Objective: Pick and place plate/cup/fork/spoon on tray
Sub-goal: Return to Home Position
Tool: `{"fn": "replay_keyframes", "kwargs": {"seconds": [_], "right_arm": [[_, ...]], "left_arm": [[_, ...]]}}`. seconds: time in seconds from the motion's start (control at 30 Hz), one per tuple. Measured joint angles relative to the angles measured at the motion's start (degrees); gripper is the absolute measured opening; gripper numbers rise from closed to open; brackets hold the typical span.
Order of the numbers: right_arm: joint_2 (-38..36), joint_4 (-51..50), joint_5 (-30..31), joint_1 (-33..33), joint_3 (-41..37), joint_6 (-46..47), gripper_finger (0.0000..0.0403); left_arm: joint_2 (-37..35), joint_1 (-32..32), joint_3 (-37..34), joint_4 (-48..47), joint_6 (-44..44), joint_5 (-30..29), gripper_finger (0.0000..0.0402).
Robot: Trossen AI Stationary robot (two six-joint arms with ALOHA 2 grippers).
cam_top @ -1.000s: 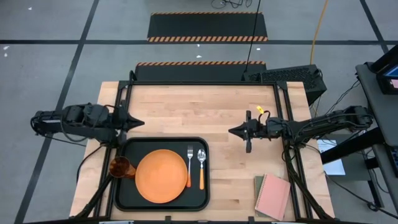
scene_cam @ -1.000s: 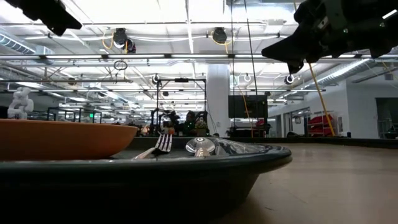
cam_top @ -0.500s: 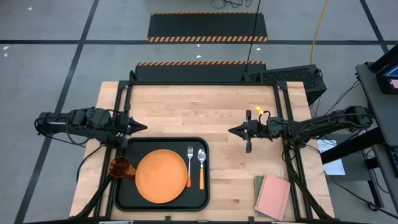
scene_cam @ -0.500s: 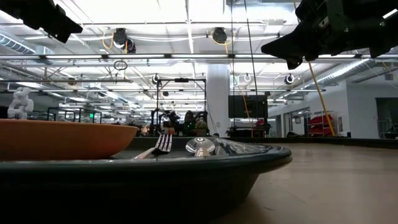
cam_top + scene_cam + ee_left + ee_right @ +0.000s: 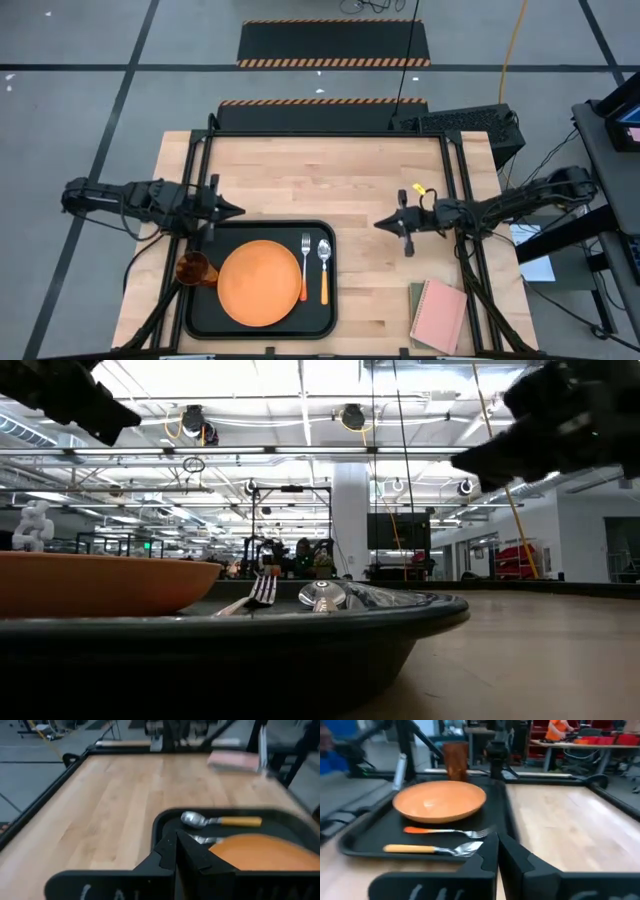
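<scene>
The black tray (image 5: 196, 318) lies at the table's near left. On it rest the orange plate (image 5: 260, 283), the fork (image 5: 305, 266) and the spoon (image 5: 324, 262), side by side to the right of the plate. The amber cup (image 5: 195, 268) stands at the tray's left edge. My left gripper (image 5: 238, 211) hangs shut above the tray's far left corner, holding nothing. My right gripper (image 5: 378, 223) hangs shut over bare wood to the right of the tray, pointing at it. Its wrist view shows the plate (image 5: 440, 800), fork (image 5: 445, 831), spoon (image 5: 435, 849) and cup (image 5: 456, 757).
A pink notebook (image 5: 438, 315) lies at the table's near right corner. Black frame rails (image 5: 452, 170) run along the table's sides and far edge. Bare wood spans the far half of the table (image 5: 320, 170) and the strip between tray and notebook.
Both grippers have sunk a little and stayed shut. My left gripper has shifted toward the tray's far left corner. My right gripper has drifted toward the table's near edge and slightly right. The things on the tray have not moved.
</scene>
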Motion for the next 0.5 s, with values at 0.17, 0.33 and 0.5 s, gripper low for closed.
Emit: {"fn": "replay_keyframes", "kwargs": {"seconds": [0.17, 0.33, 0.5], "right_arm": [[0.0, 13.7, 0.0, 3.4, -6.2, 2.3, 0.0], [-0.2, 16.9, 0.3, 4.1, -8.3, 1.4, 0.0], [-0.4, 15.3, 0.0, 4.1, -8.4, -2.8, 0.0]], "left_arm": [[0.1, -1.3, -3.0, 7.8, -2.3, -0.4, 0.0002], [0.1, -3.1, -3.8, 8.1, -3.6, -1.1, 0.0002], [0.1, -4.2, -5.2, 9.2, -1.8, -3.5, 0.0002]]}}
